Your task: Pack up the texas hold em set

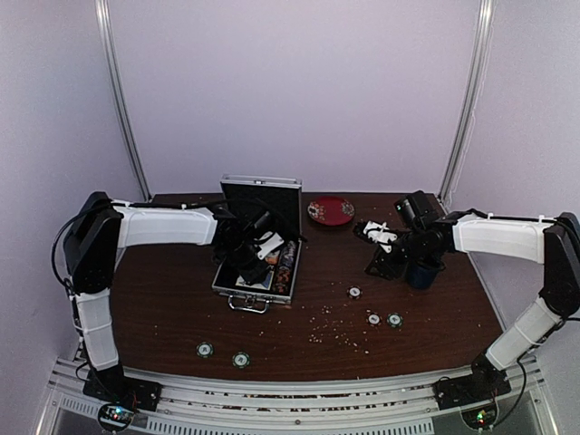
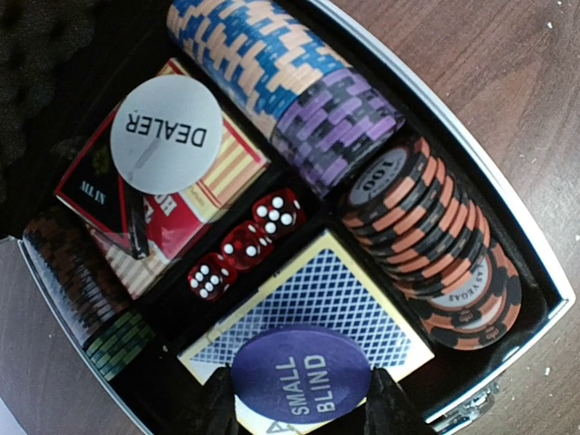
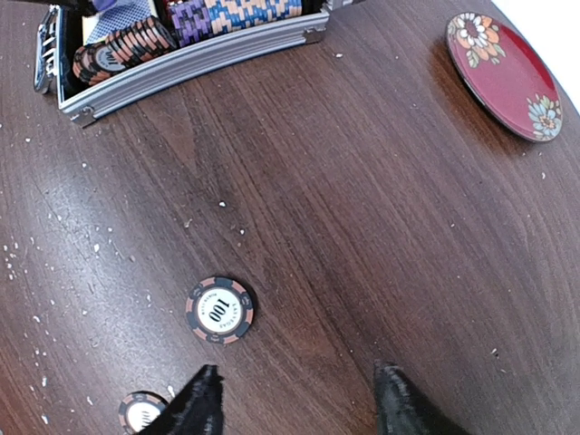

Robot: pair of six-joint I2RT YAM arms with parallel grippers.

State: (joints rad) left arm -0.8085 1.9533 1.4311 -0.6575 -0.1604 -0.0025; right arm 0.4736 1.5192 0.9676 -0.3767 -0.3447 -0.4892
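Observation:
The silver case (image 1: 256, 288) lies open with its lid (image 1: 261, 201) upright. The left wrist view shows rows of chips (image 2: 426, 240), a blue card deck (image 2: 344, 281), a red deck (image 2: 168, 217) under a white DEALER disc (image 2: 166, 133), and three red dice (image 2: 245, 245). My left gripper (image 2: 304, 403) is shut on a purple SMALL BLIND disc (image 2: 302, 373), just above the blue deck. My right gripper (image 3: 299, 408) is open and empty above the table, right of a loose orange-black 100 chip (image 3: 219, 309). A second chip (image 3: 142, 414) lies at its left finger.
A red flowered plate (image 1: 331, 210) sits at the back behind the right gripper (image 1: 376, 240). A dark blue mug (image 1: 421, 272) stands under the right arm. Loose chips lie at the right (image 1: 373, 318) and front left (image 1: 206, 349). Crumbs dot the wood.

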